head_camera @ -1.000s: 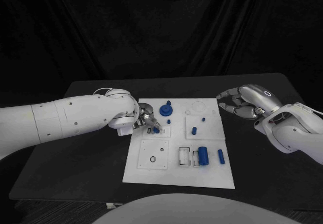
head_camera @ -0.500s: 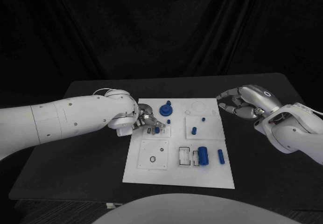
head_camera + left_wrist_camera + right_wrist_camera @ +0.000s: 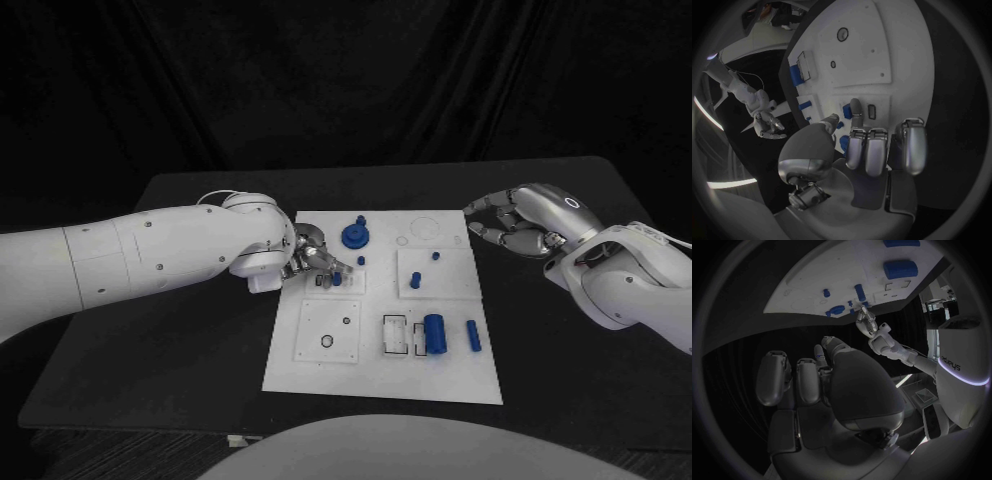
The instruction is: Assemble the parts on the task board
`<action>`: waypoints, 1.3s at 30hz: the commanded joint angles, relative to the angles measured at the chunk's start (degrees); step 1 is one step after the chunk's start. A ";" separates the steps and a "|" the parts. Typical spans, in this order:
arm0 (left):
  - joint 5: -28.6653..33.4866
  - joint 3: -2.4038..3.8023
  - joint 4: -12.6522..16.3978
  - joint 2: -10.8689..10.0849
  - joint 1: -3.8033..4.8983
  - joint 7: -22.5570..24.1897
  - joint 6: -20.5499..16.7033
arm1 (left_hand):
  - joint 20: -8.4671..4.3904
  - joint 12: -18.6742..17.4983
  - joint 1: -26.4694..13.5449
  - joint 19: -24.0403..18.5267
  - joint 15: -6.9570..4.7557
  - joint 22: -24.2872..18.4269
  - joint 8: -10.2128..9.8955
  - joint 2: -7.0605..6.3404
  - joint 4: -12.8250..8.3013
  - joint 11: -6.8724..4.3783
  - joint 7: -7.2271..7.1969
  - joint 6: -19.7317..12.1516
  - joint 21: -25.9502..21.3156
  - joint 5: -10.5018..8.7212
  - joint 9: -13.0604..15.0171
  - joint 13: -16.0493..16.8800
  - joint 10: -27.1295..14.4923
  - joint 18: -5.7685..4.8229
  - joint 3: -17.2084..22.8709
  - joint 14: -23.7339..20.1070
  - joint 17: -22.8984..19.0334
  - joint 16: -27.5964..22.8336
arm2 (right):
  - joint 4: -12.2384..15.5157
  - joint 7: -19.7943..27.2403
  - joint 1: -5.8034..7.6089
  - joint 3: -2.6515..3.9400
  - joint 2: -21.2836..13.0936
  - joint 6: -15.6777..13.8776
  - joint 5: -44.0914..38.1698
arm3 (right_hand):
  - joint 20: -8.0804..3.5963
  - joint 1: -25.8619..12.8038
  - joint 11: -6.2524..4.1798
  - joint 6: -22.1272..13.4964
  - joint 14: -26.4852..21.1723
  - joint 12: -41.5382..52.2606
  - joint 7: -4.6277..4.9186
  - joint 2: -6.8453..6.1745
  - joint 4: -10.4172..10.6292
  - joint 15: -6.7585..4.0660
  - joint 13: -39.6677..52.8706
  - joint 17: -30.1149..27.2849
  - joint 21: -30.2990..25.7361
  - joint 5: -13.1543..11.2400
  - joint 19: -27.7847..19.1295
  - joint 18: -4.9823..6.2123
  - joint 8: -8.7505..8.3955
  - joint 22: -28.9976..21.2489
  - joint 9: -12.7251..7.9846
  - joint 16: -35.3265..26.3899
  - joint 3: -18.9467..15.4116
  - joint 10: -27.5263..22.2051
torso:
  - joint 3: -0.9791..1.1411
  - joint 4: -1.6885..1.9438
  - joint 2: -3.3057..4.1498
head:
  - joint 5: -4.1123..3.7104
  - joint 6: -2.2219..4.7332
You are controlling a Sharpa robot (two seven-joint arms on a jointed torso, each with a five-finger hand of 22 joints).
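Vs 1 s ago almost nothing moved: my left hand stays at the task board's upper-left edge, fingertips just off a small blue peg in its block, so insertion's done imo. Right hand hovers off the board's right, fingers curled, holding nothing; no legible writing on the board.

Both arms are thick, smooth white shells dotted with small dark screws, and a thin pale cable loops over the left wrist. The left hand and the right hand are silver metal with rounded, segmented fingers, the right one bearing a small ring mark on its back.
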 commanded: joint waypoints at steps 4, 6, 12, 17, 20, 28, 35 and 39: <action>-1.26 -0.18 2.05 -1.37 -0.30 -0.48 -1.41 | -0.67 0.20 2.45 1.31 -1.10 8.03 4.61 0.43 0.15 -0.99 -1.16 -0.11 0.50 0.59 5.91 15.09 6.00 0.51 -2.28 5.95 15.09 -0.05 | 0.34 -0.57 -0.16 0.03 -0.43 0.02 0.01 | 0.38 0.41 0.36 0.24 1.92 -0.57 0.22 0.02 0.00 0.48 7.37 -0.12 -0.12 0.42 0.55 0.50 -0.36 9.53 -0.08 -0.31 0.48 0.97 | 0.03 0.02 -0.02 | -0.15 -0.01; -2.44 -0.17 3.00 -2.12 -0.07 -0.19 -2.29 | -0.73 0.20 2.53 1.41 -1.16 8.13 5.05 0.45 0.30 -1.06 -1.23 -0.22 0.55 0.54 6.53 15.09 6.00 0.48 -2.59 5.95 15.09 -0.05 | 0.52 -0.49 -0.16 0.04 -0.62 -0.11 0.01 | 0.39 0.39 0.36 0.24 1.91 -0.65 0.22 0.00 0.00 0.49 7.26 -0.19 -0.17 0.44 0.54 0.51 -0.37 9.51 -0.09 -0.35 0.50 0.90 | 0.03 0.00 -0.02 | -0.12 -0.01; -4.27 -0.15 5.92 -4.46 2.48 2.00 -5.61 | -1.19 0.20 3.38 2.37 -1.64 8.99 7.43 0.24 0.74 -1.60 -1.83 0.17 1.28 0.43 9.26 15.09 6.00 0.20 -4.10 5.95 15.09 -0.05 | 1.02 0.05 -0.16 0.04 -1.08 -0.89 0.01 | 0.40 0.27 0.37 0.26 1.90 -1.02 0.23 -0.09 -0.02 0.50 6.76 -0.23 -0.21 0.57 0.53 0.52 -0.39 9.50 -0.12 -0.39 0.62 0.56 | 0.01 -0.03 0.02 | 0.07 -0.01; -4.65 -0.14 7.75 -6.23 4.51 3.62 -8.54 | -1.67 0.20 5.42 3.10 -2.15 9.70 10.03 -0.33 0.16 -2.14 -2.41 0.29 1.88 0.26 12.07 15.09 6.00 -0.03 -5.22 5.95 15.09 -0.05 | 0.92 0.15 -0.17 0.04 -1.06 -0.83 0.01 | 0.41 0.18 0.39 0.35 1.90 -1.30 0.22 -0.11 -0.02 0.50 6.38 -0.25 -0.26 0.66 0.52 0.52 -0.37 9.49 -0.12 -0.41 0.73 0.31 | -0.03 0.00 0.06 | -0.09 -0.01; -4.77 -0.13 8.32 -7.46 5.94 4.58 -10.18 | -1.95 0.20 6.44 3.66 -2.42 10.23 11.51 -0.67 -0.12 -2.45 -2.74 0.37 2.38 0.01 13.70 15.09 6.00 -0.22 -5.91 5.95 15.09 -0.05 | 0.81 0.13 -0.17 0.04 -1.11 -0.62 0.01 | 0.42 0.09 0.41 0.44 1.89 -1.94 0.21 -0.11 -0.03 0.52 5.52 -0.31 -0.35 0.73 0.49 0.54 -0.36 9.47 -0.13 -0.46 0.87 -0.26 | 0.03 -0.08 0.13 | -0.10 -0.01; -4.86 -0.14 6.87 -8.89 7.17 6.41 -10.74 | -2.10 0.20 7.02 3.95 -2.57 10.53 12.13 -0.59 -0.17 -2.61 -2.89 0.27 2.65 -0.06 14.46 15.09 6.00 -0.32 -6.21 5.95 15.09 -0.05 | 0.71 0.15 -0.45 0.03 -1.19 -0.20 0.32 | 0.44 -0.07 0.40 0.52 1.84 -3.10 0.21 -0.15 -0.11 0.52 3.98 -0.62 -0.58 0.78 0.44 0.58 -0.39 9.41 -0.18 -0.67 1.24 -1.22 | 0.03 -0.23 0.29 | 0.55 -0.01; -4.88 -0.16 3.14 -7.93 7.31 7.68 -10.42 | -2.24 0.20 8.59 3.89 -2.64 10.50 12.23 -0.02 -0.56 -2.65 -2.87 -0.82 2.53 0.60 15.15 15.09 6.00 -0.29 -6.11 5.95 15.09 -0.05 | 0.86 0.49 -0.94 0.03 -1.28 -0.10 0.59 | 0.46 -0.36 0.39 0.85 1.89 -4.42 0.18 -0.15 -0.27 0.54 2.28 -0.49 -0.15 0.79 0.63 0.48 -0.35 9.54 -0.22 -0.63 1.84 -2.00 | -0.17 -0.28 0.68 | 1.27 -0.01; -4.88 -0.17 0.29 -6.85 7.23 8.77 -11.06 | -2.24 0.20 9.63 3.84 -2.63 10.48 12.31 0.17 -0.95 -2.60 -2.82 -1.33 2.46 1.16 15.52 15.09 6.00 -0.27 -6.03 5.95 15.09 -0.05 | 1.13 0.59 -1.09 0.03 -1.40 0.02 0.64 | 0.45 -1.05 0.18 1.43 2.19 -4.21 -0.03 0.02 -0.48 0.40 2.52 0.05 0.73 1.05 1.17 0.31 -0.23 9.81 -0.24 -0.15 2.51 -0.95 | -0.24 -0.34 0.86 | 1.54 -0.01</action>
